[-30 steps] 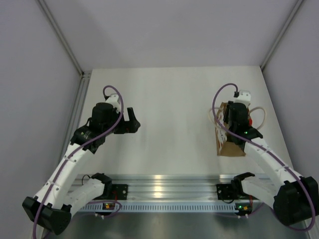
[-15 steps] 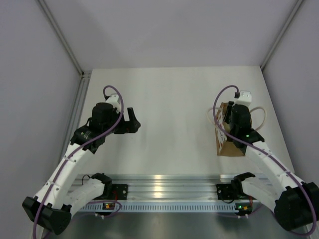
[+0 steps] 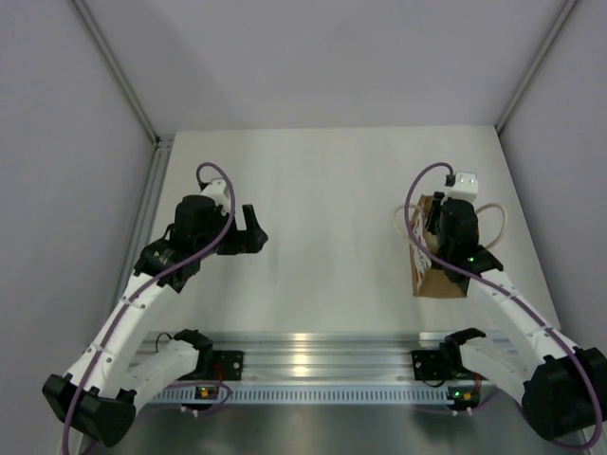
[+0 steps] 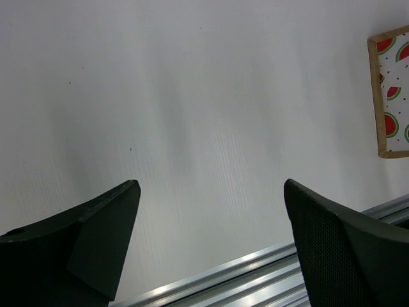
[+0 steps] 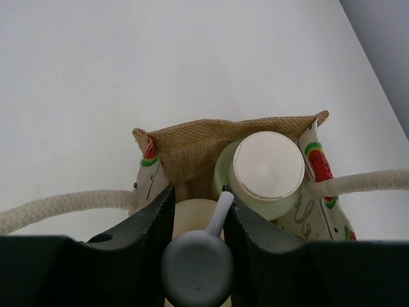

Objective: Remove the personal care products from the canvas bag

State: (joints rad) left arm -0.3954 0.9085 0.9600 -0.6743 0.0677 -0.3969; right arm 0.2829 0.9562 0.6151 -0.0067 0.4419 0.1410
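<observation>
Zero bottles out on the table [image 3: 322, 190] so far; two showing inside the canvas bag [image 5: 192, 144], upright near the table's right edge. Right gripper [image 5: 199, 195] down in the bag mouth, jaws flanking the cream pump bottle [image 5: 197, 268], grip impossible to confirm; white-capped bottle [image 5: 267, 165] just beside it. Left gripper [image 4: 211, 185] over the left side, jaws spread wide, holding nothing. Ample bare surface left of the bag for set-downs; little room toward the right wall [image 3: 560, 190], loop handles [image 5: 64, 204] a likely snag.

- canvas bag [image 5: 192, 144]: brown weave is recorded, with white panels printed in red-and-green watermelon slices.
- rope handles [image 5: 64, 203]: cream.
- pump bottle [image 5: 198, 265]: cream body, grey-white head.
- capped bottle [image 5: 267, 167]: pale green, white cap.
- left claw [image 4: 211, 187], right claw [image 5: 198, 197]: black.
- desk [image 4: 192, 77]: white.
</observation>
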